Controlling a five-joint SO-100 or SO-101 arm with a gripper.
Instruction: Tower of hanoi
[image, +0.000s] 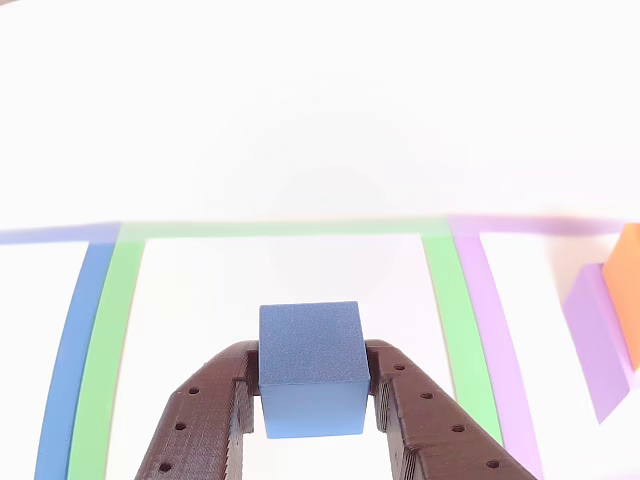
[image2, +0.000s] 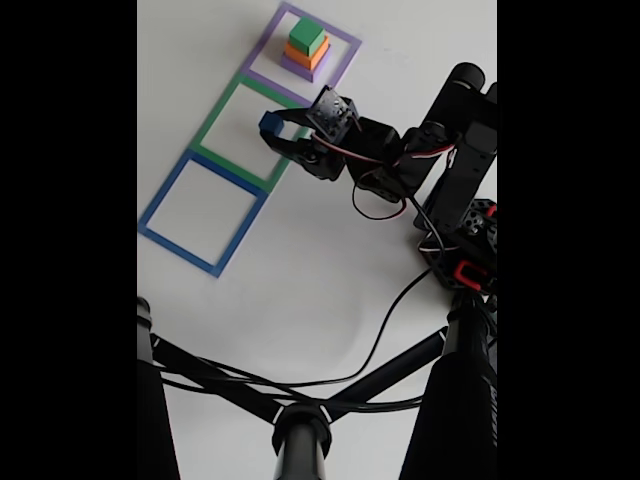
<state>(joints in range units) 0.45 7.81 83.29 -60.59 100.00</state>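
A small blue cube (image: 310, 368) sits between my gripper's (image: 312, 385) dark fingers, which are shut on it. In the fixed view the cube (image2: 269, 124) hangs over the green square outline (image2: 222, 110), with the gripper (image2: 275, 128) around it. Inside the purple outline (image2: 345, 55) stands a stack: the purple block (image2: 297, 66) at the bottom, the orange-yellow block (image2: 307, 55) on it, the green block (image2: 306, 36) on top. In the other view only the purple block (image: 597, 345) and orange-yellow block (image: 628, 285) edges show at the right.
A flat blue square outline (image2: 170, 195) lies beside the green one on the white table. The arm's base and cables (image2: 460, 240) stand at the right. A dark tripod or stand (image2: 300, 430) crosses the bottom of the fixed view.
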